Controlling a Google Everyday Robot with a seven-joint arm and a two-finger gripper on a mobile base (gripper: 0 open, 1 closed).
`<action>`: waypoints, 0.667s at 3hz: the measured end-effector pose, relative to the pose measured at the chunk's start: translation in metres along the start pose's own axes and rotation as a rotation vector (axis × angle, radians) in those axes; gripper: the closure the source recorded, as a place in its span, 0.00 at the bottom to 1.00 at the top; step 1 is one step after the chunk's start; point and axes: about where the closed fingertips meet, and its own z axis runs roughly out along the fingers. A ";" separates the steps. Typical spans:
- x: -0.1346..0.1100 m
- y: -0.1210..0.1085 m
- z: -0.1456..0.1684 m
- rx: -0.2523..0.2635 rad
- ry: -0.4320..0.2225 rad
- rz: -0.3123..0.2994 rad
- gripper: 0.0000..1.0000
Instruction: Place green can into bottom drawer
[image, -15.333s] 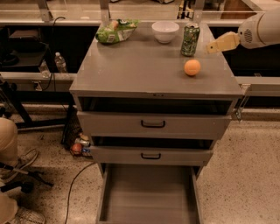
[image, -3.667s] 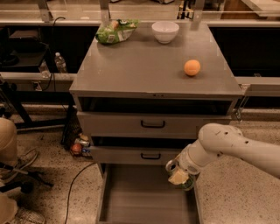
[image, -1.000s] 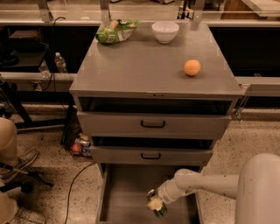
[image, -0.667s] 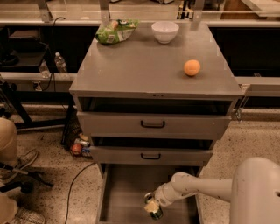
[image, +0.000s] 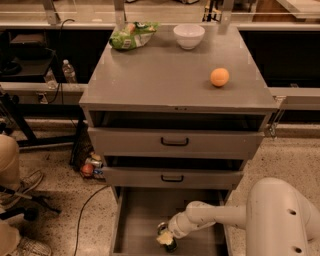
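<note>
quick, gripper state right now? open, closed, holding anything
gripper: closed on the green can, low inside the bottom drawer, near its front edge.

A grey metal cabinet stood with all three of its drawers pulled out. On its flat top lay a crumpled green snack bag at the back left, a white bowl at the back, and a round orange fruit towards the right. Below were two shallow grey drawers with black handles, the upper and the middle, and under them the wide, flat-floored bottom drawer. A white robot arm reached in from the lower right. Its pale gripper hung low over the front of the bottom drawer's floor. The small green can sat right at the gripper's tip, inside that drawer.
</note>
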 end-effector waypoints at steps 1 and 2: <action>0.001 -0.006 0.032 0.019 -0.004 0.020 1.00; 0.000 -0.012 0.058 0.029 -0.016 0.041 0.99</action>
